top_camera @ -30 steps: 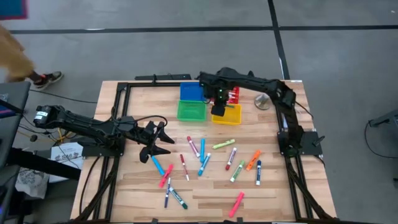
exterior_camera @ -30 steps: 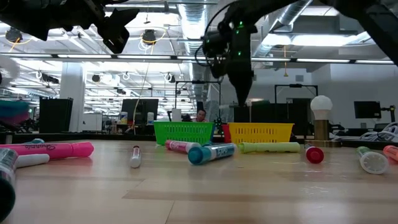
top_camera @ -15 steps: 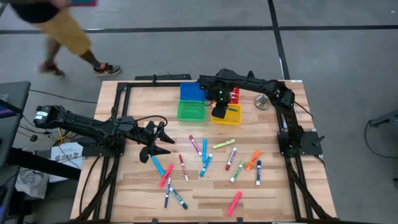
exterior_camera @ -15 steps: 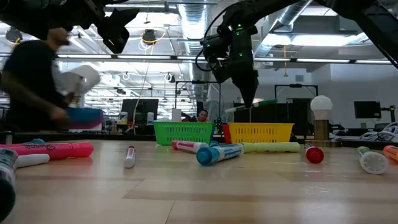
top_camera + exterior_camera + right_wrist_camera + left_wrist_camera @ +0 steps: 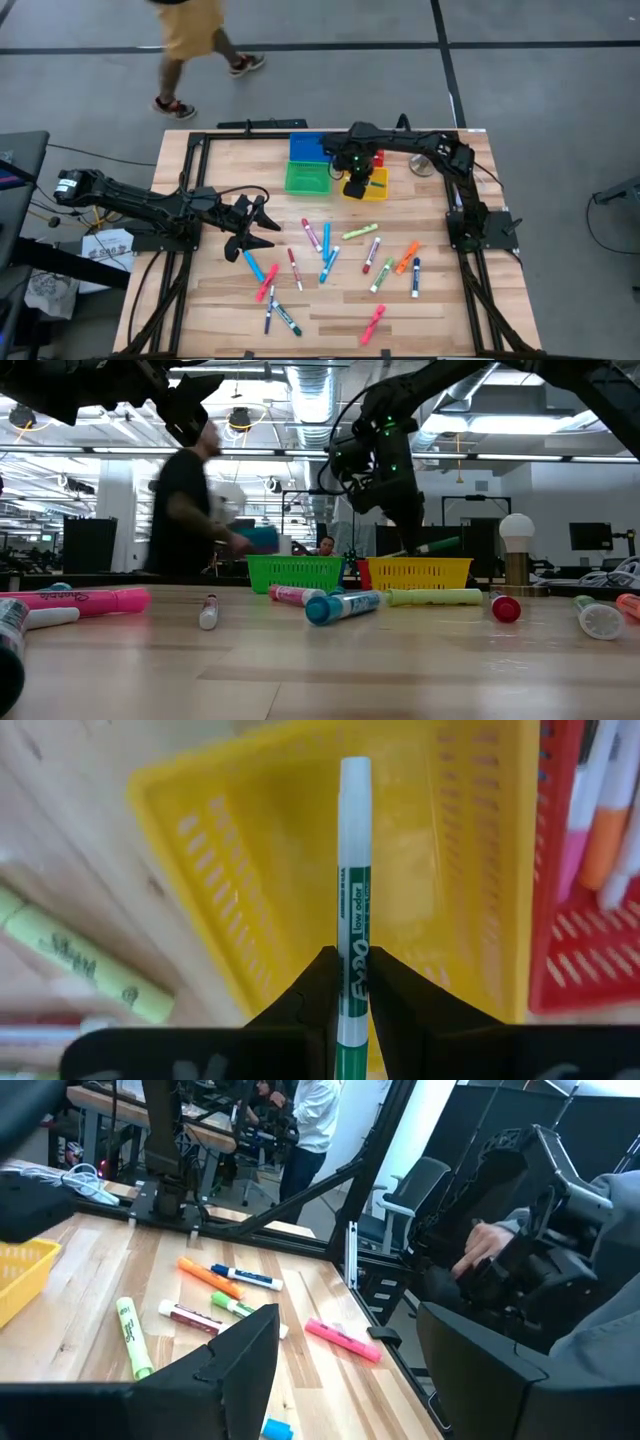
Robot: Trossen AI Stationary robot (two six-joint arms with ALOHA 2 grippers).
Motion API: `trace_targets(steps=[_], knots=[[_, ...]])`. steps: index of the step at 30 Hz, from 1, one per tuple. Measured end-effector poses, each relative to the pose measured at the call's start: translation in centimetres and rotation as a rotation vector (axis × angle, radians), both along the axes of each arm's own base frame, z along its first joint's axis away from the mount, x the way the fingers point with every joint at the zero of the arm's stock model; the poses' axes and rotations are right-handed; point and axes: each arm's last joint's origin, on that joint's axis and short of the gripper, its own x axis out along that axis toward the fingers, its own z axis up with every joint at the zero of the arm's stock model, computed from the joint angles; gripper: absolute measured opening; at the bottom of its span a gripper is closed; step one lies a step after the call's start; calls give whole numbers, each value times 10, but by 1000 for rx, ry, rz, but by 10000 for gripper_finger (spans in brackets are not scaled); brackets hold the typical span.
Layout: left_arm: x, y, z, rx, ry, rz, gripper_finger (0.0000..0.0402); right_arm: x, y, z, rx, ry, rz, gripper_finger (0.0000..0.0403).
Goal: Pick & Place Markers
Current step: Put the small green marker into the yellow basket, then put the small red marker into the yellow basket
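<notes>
About fourteen markers (image 5: 327,265) lie loose on the desk (image 5: 440,310), unsorted. The left tool (image 5: 254,226) waits wide beside them. Farther, the right tool (image 5: 356,186) pinches a green marker (image 5: 353,945) over the yellow bin (image 5: 375,190).

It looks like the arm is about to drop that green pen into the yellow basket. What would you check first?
1. Right gripper shut on the green marker: ok.
2. Marker over the yellow bin, not the red bin: ok.
3. Marker's far end clear of the bin's rim: cannot tell.
4. Left gripper, open, waits well away over the table: ok.
5. Person is off the table: ok.
</notes>
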Motion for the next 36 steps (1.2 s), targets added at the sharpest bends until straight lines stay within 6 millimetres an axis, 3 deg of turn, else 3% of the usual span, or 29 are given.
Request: trace_targets(steps=[12, 28, 36], knots=[[0, 0, 0, 0, -1, 0, 237, -5, -6, -17, -1, -12, -21, 44], [0, 0, 0, 0, -1, 0, 237, -2, -7, -18, -12, -45, -29, 84], [0, 0, 0, 0, -2, 0, 237, -8, -2, -15, 29, 21, -42, 102]])
